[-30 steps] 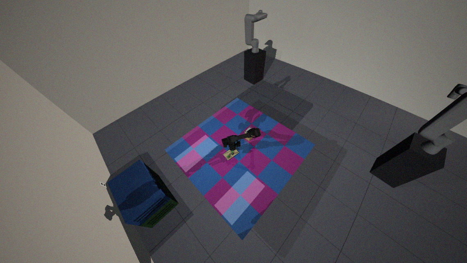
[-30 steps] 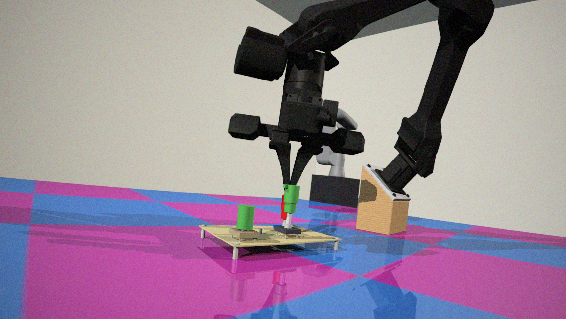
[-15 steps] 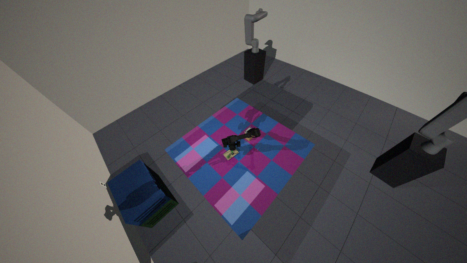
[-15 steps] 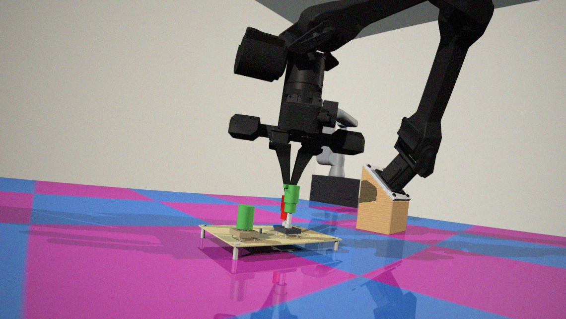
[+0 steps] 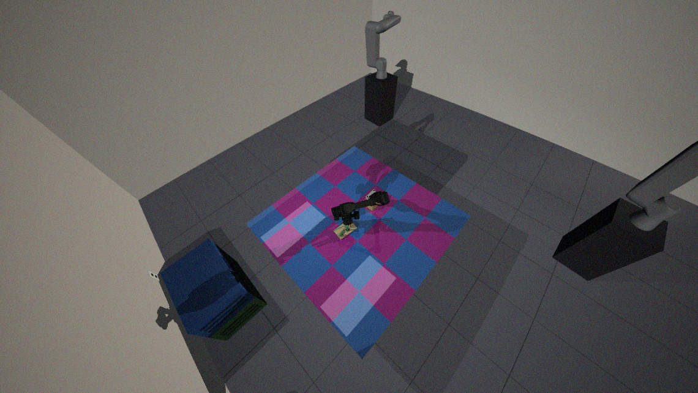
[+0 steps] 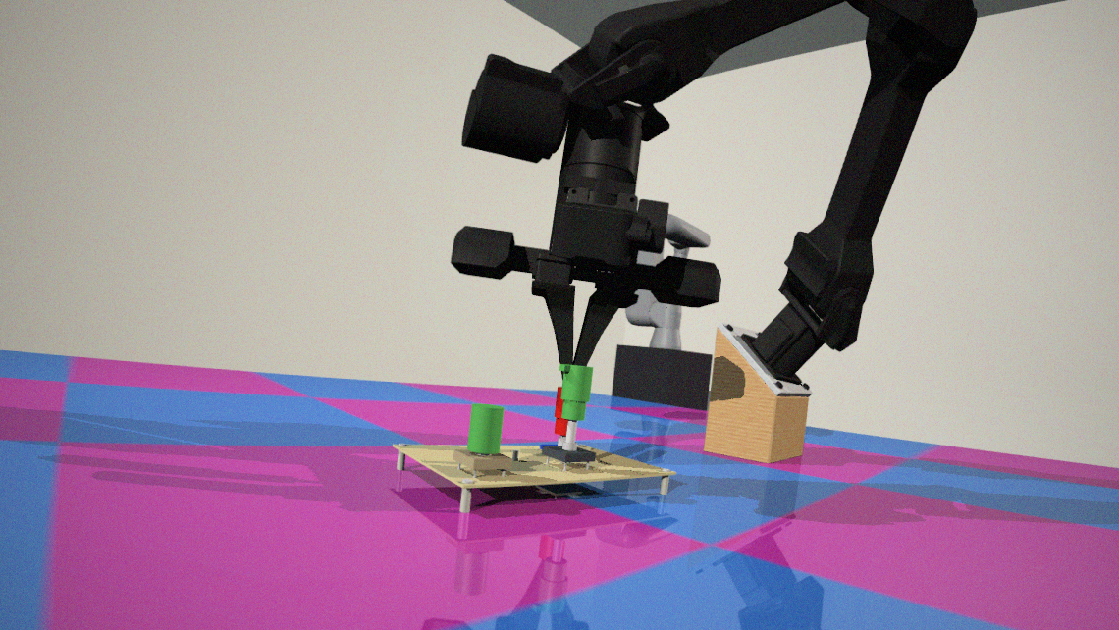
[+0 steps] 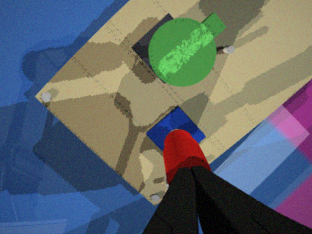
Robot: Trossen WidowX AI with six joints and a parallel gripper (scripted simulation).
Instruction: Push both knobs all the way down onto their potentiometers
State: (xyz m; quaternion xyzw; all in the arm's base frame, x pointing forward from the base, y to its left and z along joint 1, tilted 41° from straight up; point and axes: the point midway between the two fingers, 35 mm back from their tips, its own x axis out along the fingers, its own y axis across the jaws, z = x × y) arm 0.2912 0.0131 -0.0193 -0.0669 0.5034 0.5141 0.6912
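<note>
The board (image 6: pixel 611 469) (image 7: pixel 102 121) stands on short legs. My gripper (image 6: pixel 569 365) (image 7: pixel 190 176) is shut and empty, its tips at the top of the red knob (image 6: pixel 559 408) (image 7: pixel 182 151); whether they touch is unclear. That knob stands above the blue potentiometer (image 7: pixel 165 129), a little shaft showing below it. A green knob with a side tab (image 6: pixel 576 391) (image 7: pixel 182 52) stands high above the dark potentiometer (image 6: pixel 567 454) (image 7: pixel 146 44), with a long white shaft (image 6: pixel 569 435) bare beneath. Another green knob (image 6: pixel 485 429) sits low on a tan potentiometer (image 6: pixel 484 461); the wrist view does not show it.
My arm's base is on a wooden block (image 6: pixel 755 426), right of and behind the board in the exterior view. A short grey post (image 7: pixel 229 50) stands on the board near the tabbed knob. Grey arms on dark pedestals (image 5: pixel 380 100) (image 5: pixel 605 243) and a blue box (image 5: pixel 205 288) stand farther away.
</note>
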